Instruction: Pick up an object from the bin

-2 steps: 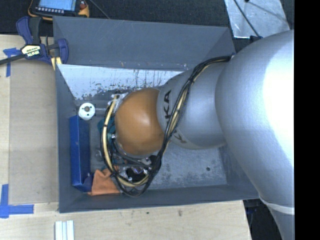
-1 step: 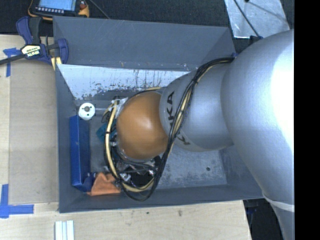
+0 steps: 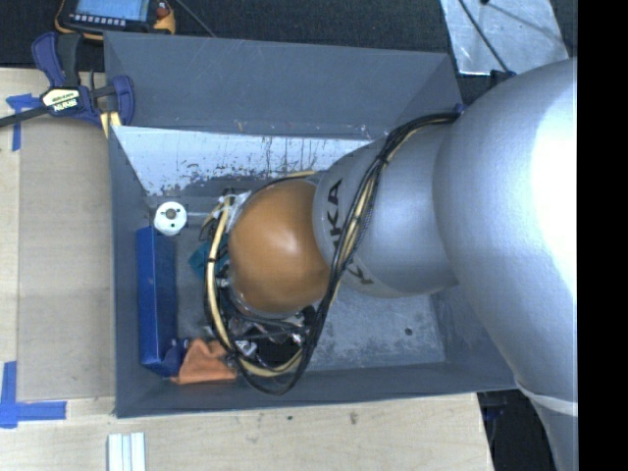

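Because the silver arm (image 3: pixel 491 214) rises closest to us and swells across the right side, it hides much of the bin (image 3: pixel 275 86) floor. Its rounded orange cover (image 3: pixel 275 248) sits over the left-centre of the bin, ringed by looping black and yellow cables (image 3: pixel 218 307). Beneath that cover we make out only dark parts of the gripper (image 3: pixel 260 337), low near the front wall; we cannot tell whether it is open or closed, nor whether anything sits in it.

Just left of it, in the front left corner, lies a crumpled orange scrap (image 3: pixel 204 363), touching the end of a long blue bar (image 3: pixel 155 297) that runs along the left wall. A teal piece (image 3: pixel 199 256) peeks out, mostly hidden behind the cables. Farther back a small white round piece (image 3: pixel 171 217) rests near the bar's far end.
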Motion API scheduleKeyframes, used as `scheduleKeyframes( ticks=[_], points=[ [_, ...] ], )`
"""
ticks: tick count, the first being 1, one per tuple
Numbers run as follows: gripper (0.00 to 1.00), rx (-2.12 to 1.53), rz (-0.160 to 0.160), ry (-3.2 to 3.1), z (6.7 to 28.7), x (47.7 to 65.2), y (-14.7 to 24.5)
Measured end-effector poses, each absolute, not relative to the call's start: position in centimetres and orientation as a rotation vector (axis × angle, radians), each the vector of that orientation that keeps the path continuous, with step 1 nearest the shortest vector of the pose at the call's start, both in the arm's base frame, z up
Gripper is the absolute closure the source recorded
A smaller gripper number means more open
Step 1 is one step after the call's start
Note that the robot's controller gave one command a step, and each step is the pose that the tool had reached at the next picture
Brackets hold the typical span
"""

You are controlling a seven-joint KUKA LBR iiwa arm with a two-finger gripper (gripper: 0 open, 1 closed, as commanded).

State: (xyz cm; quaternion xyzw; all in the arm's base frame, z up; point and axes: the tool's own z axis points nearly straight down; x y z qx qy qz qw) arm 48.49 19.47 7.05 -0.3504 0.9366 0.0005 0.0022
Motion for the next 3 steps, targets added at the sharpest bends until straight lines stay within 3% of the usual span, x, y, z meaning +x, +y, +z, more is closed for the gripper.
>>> scheduleKeyframes(
  ticks=[1, 3],
  points=[
    [1.0, -1.099, 0.002, 2.94, 7.3, 48.4, 19.4],
    [1.0, -1.1, 0.001, 2.946, 10.8, 48.3, 19.4]
  ],
)
